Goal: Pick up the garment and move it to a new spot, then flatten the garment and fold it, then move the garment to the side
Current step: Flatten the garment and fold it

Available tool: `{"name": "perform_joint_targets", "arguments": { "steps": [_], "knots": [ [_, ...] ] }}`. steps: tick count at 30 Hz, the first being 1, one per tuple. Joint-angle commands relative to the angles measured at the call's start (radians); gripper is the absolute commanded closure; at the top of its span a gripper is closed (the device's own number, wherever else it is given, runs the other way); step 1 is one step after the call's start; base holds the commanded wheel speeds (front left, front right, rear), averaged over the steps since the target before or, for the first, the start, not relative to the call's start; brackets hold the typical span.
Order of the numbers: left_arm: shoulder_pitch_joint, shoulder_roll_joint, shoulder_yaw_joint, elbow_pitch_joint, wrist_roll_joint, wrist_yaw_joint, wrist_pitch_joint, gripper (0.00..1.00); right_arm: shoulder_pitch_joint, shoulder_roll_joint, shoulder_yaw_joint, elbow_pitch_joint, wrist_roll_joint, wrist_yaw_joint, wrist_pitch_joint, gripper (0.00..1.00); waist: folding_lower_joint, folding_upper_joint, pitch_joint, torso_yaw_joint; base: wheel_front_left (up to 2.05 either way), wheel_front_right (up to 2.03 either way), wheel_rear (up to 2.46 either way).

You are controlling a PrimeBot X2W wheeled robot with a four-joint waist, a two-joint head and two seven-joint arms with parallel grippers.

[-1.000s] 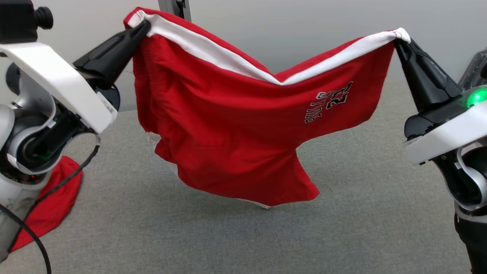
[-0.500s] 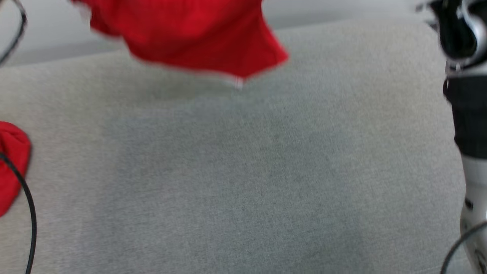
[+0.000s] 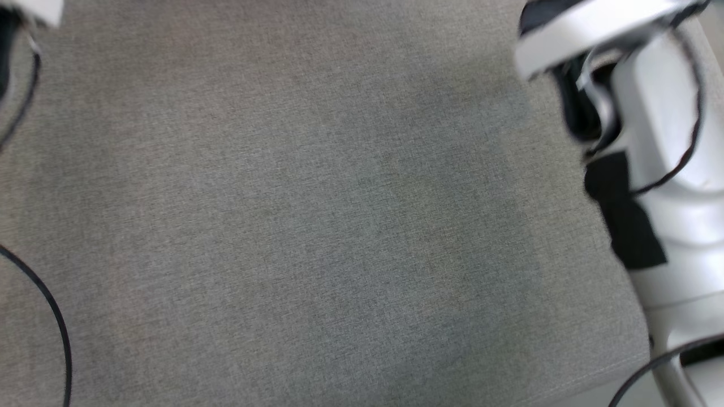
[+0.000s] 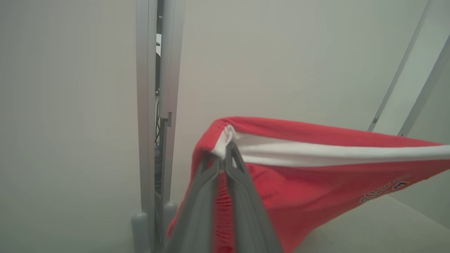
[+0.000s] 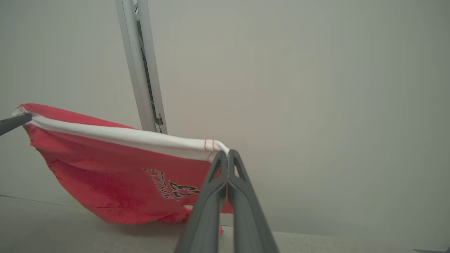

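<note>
At the middle of the left wrist view, the left gripper (image 4: 225, 151) is closed tight, its two dark fingers pressed together on one top corner of the garment (image 4: 316, 189), where the white band (image 4: 334, 154) meets the red cloth. Red cloth also shows in the narrow slot between the fingers lower down. The right gripper (image 5: 227, 154) is likewise clamped on the opposite top corner, its tips pinching the stitched end of the band. Both arms are raised, each gripper pointing about level, forward toward the pale wall (image 5: 316, 88), with a grey post (image 4: 146, 105) standing behind the garment. The garment hangs in the air, spread between the two grippers, its band sagging slightly along the top edge and its black lettering (image 5: 172, 188) facing the robot. The lower hem hangs close above the grey surface (image 5: 52, 235); whether it touches cannot be told. One finger (image 5: 12, 122) of the left gripper enters the right wrist view at the far corner. From the head view, the right forearm (image 3: 667, 169) stands at the right edge of the surface, and a black cable (image 3: 51, 316) curves at the left.
</note>
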Motion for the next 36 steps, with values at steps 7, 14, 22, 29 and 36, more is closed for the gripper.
{"name": "perform_joint_targets", "arguments": {
  "steps": [7, 14, 22, 29, 36],
  "knots": [
    [0.325, 0.036, -0.007, -0.117, -0.147, -0.048, -0.08, 1.0, 0.272, -0.079, 0.147, -0.064, 0.116, 0.0, -0.037, 1.0, 0.0, 0.0, -0.01, 0.022, 0.0, 0.0, 0.0],
    [0.57, 0.09, 0.005, -0.307, -0.179, -0.048, -0.1, 1.0, 0.482, -0.152, 0.162, -0.238, 0.133, 0.0, -0.038, 1.0, 0.0, 0.0, -0.065, 0.059, 0.0, 0.0, 0.0],
    [0.851, 0.008, 0.114, -0.445, -0.067, -0.031, -0.102, 1.0, 0.748, -0.167, 0.105, -0.377, 0.093, 0.0, -0.036, 1.0, 0.0, 0.0, -0.173, 0.096, 0.0, 0.0, 0.0],
    [1.059, -0.093, 0.242, -0.52, 0.027, -0.035, -0.102, 1.0, 0.888, -0.156, 0.062, -0.435, 0.057, 0.0, -0.017, 1.0, 0.0, 0.0, -0.266, 0.097, 0.0, 0.0, 0.0],
    [1.257, -0.197, 0.339, -0.608, 0.143, -0.045, -0.102, 1.0, 1.011, -0.137, 0.024, -0.538, 0.005, 0.0, 0.034, 1.0, 0.0, 0.0, -0.37, 0.104, 0.0, 0.0, 0.0]
  ]
}}
